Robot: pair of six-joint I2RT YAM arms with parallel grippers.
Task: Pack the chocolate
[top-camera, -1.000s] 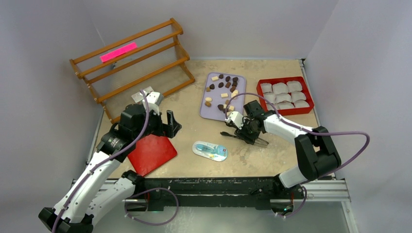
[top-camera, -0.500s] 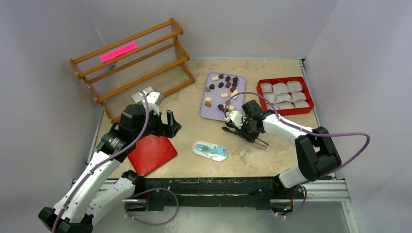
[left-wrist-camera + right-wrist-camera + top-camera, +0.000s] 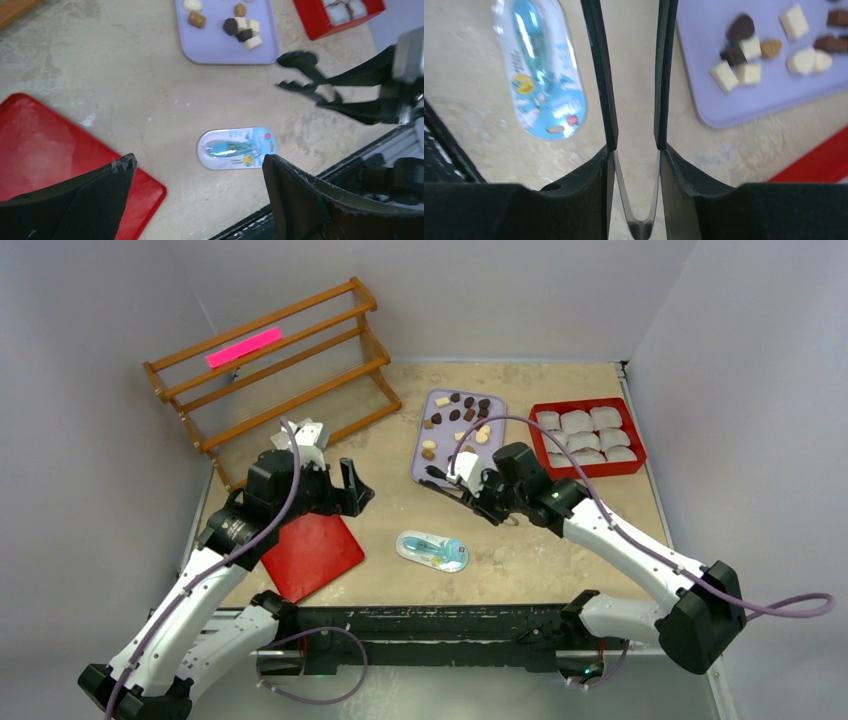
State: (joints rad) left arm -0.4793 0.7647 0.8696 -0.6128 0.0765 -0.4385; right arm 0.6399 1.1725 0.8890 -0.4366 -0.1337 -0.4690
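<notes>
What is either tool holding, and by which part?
Right tool grips slim black tweezers, pressing both arms from outside near their joined rear end. Left tool is open and holds nothing.

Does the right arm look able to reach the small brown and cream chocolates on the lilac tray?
Probably yes. The right gripper, holding black tweezers, hangs beside the lilac tray, with nothing between it and the chocolates.

2 strips of bare table (image 3: 395, 455) are seen open: 1 between the wooden rack (image 3: 275, 370) and the lavender tray (image 3: 210, 45), 1 between that tray and the blue-and-white packet (image 3: 433, 550). The tray's near edge is crowded by tongs (image 3: 299, 59) clamped in the right gripper (image 3: 634, 150). The left side is occupied by a red board (image 3: 312, 555), with the wide-spread left gripper (image 3: 197, 162) hung near its far edge.
</notes>
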